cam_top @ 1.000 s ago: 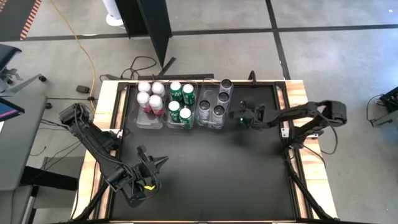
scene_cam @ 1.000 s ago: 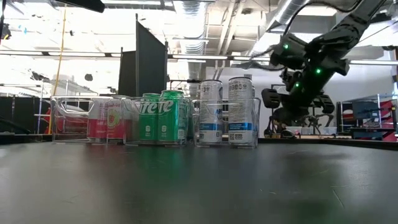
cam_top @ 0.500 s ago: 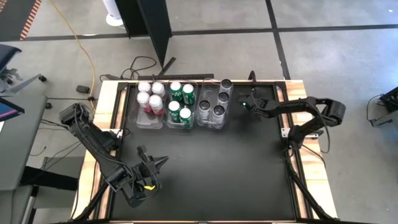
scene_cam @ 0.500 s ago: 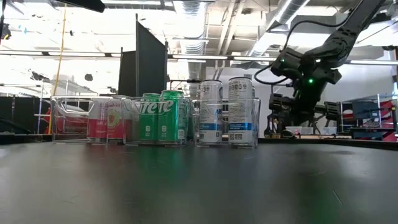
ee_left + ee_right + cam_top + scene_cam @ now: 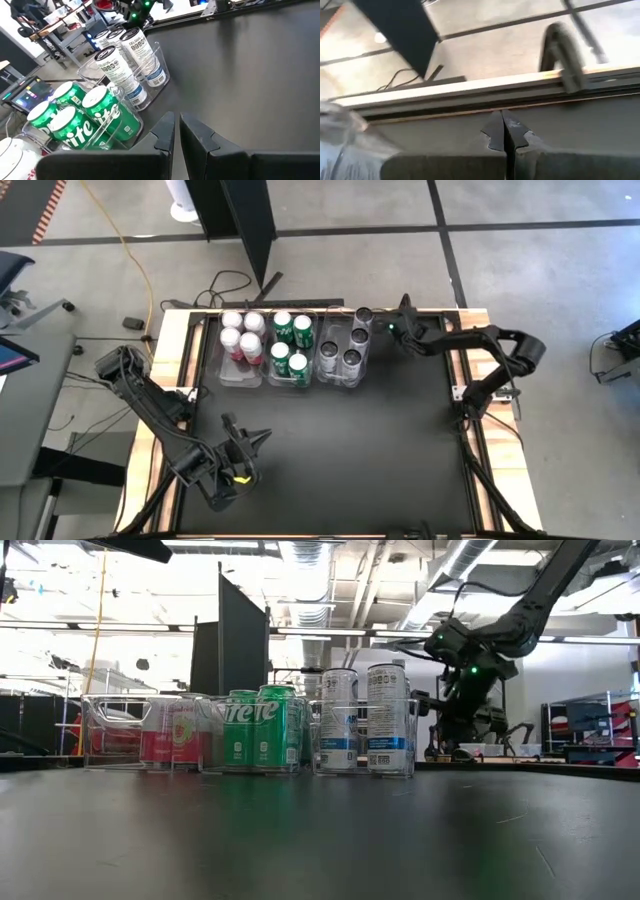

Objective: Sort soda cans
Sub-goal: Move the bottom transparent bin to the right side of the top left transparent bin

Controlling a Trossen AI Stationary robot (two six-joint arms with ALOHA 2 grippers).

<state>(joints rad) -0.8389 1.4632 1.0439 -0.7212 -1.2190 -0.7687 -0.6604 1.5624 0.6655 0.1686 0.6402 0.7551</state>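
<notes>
The soda cans stand upright on their bases in three clear bins along the far side of the table: pink cans (image 5: 241, 335) on the left, green cans (image 5: 290, 345) in the middle, and grey-and-white cans (image 5: 345, 340) on the right. In the left wrist view the green cans (image 5: 85, 112) and grey cans (image 5: 125, 65) show again. My left gripper (image 5: 262, 437) hovers shut and holding nothing at the near left; its fingers (image 5: 177, 122) point right, across the empty mat. My right gripper (image 5: 397, 322) is shut and holding nothing, just right of the grey cans' bin, by the far edge (image 5: 503, 122).
A dark mat (image 5: 360, 450) covers the table. The wooden far rim (image 5: 470, 90) and a clamp (image 5: 565, 55) stand just ahead of my right gripper. A black panel (image 5: 250, 220) stands on the floor beyond the table.
My right gripper has swung from beside the grey cans' bin toward the table's far edge, rolling a little as it went, and has stayed shut. The cans and bins have not moved.
</notes>
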